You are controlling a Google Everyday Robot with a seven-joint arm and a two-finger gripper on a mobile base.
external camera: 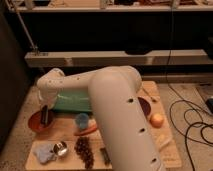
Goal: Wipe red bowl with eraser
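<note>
Jaws shut, down at the left end of the bench (169, 148), directly over the red bowl (33, 123). Fingers together, a slim dark bar with its lower end inside the bowl's rim; cannot tell whether that end touches the bowl's darker inside. Jaws at the rounded tip of the white arm (120, 117), which crosses the bench from the lower right and hides much of its middle.

Red bowl flat on the wood, near the bench's left edge. Behind the arm, a pale green thing (72, 103) lying on the bench. Right of the bowl, a blue cup (81, 120) upright, with a carrot (86, 130) just in front of it. Along the front edge, left to right: a crumpled blue cloth (44, 152), a shiny metal cup (60, 148) just beside it, a dark clump like grapes (85, 150), and a small black block (105, 156) close against the arm. Right of the arm, a maroon bowl (145, 106), half hidden, and an orange (157, 120) near it. Black cables (192, 125) looped on the floor beyond the bench's right side.
</note>
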